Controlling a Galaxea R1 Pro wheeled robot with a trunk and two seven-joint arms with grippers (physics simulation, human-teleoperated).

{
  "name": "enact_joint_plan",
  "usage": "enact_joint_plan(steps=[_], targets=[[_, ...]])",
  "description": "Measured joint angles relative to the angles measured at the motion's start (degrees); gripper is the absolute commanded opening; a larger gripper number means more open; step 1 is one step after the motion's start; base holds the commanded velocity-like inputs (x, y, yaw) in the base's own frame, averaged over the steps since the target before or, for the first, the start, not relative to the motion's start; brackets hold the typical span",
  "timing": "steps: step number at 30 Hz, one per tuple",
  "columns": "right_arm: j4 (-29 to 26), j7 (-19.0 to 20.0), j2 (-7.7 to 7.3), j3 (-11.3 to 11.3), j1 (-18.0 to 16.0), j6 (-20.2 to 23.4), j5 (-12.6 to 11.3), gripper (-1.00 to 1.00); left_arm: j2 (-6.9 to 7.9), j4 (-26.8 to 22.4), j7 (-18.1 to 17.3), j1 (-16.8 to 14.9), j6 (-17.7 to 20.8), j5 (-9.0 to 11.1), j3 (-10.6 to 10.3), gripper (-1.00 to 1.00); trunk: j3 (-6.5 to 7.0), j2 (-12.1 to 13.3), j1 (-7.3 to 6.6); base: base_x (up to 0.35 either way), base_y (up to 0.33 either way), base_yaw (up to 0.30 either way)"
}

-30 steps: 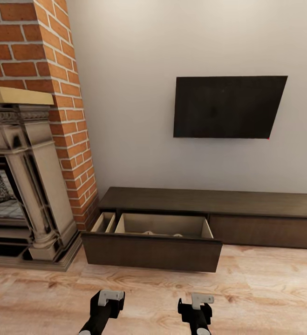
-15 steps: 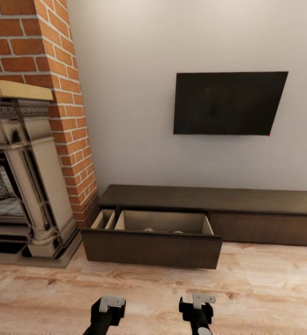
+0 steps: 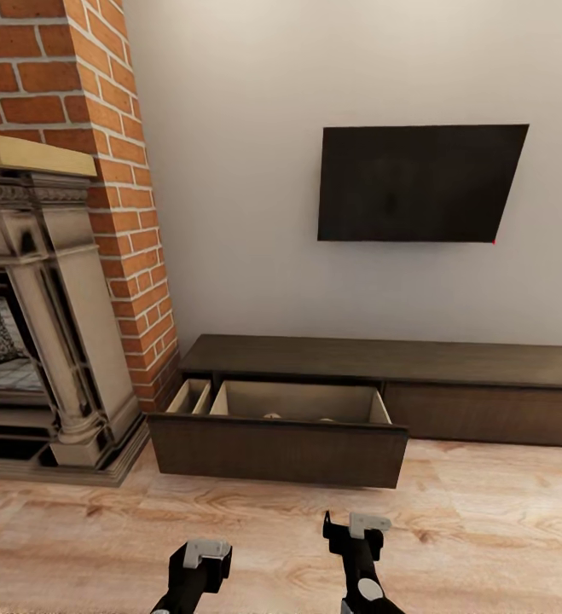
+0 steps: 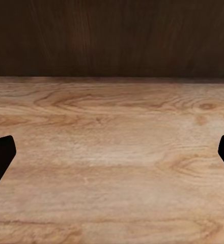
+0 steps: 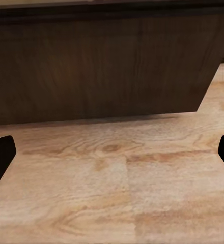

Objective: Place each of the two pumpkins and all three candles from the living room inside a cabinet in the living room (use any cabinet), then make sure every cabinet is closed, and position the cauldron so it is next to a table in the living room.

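The long low dark brown cabinet (image 3: 451,362) stands against the wall under the TV. Its left drawer (image 3: 276,448) is pulled out, showing pale wood inside. Two small beige tops (image 3: 271,416) just peek over the drawer front; they look like candles, mostly hidden. Pumpkins, cauldron and table are out of view. My left gripper (image 3: 199,558) hangs open over the plank floor, short of the drawer. My right gripper (image 3: 355,529) is open too, a little closer to the drawer front (image 5: 102,71). The left wrist view has the open left gripper (image 4: 112,157) facing the drawer front (image 4: 112,35).
An ornate stone fireplace (image 3: 42,307) and the red brick chimney (image 3: 127,213) stand at the left, close to the drawer's left end. A black TV (image 3: 417,183) hangs on the wall. Light wood floor (image 3: 485,529) stretches between me and the cabinet.
The whole picture has slid slightly upward, so the camera moved. My right gripper has reached forward toward the drawer front; the left gripper has dropped back a little.
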Motion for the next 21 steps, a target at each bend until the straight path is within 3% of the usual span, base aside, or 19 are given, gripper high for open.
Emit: enact_joint_plan(steps=[10, 21], targets=[[0.0, 0.1, -0.10, -0.2, 0.1, 0.0, -0.3, 1.00, 0.04, -0.5, 0.6, 0.0, 0.1, 0.0, 0.0, 1.00, 0.00, 0.0, -0.01, 0.021, 0.003, 0.000], [0.9, 0.4, -0.08, 0.0, 0.1, 0.1, -0.2, 1.00, 0.12, -0.5, 0.5, 0.0, 0.1, 0.0, 0.0, 1.00, 0.00, 0.0, -0.03, 0.273, 0.008, 0.000]])
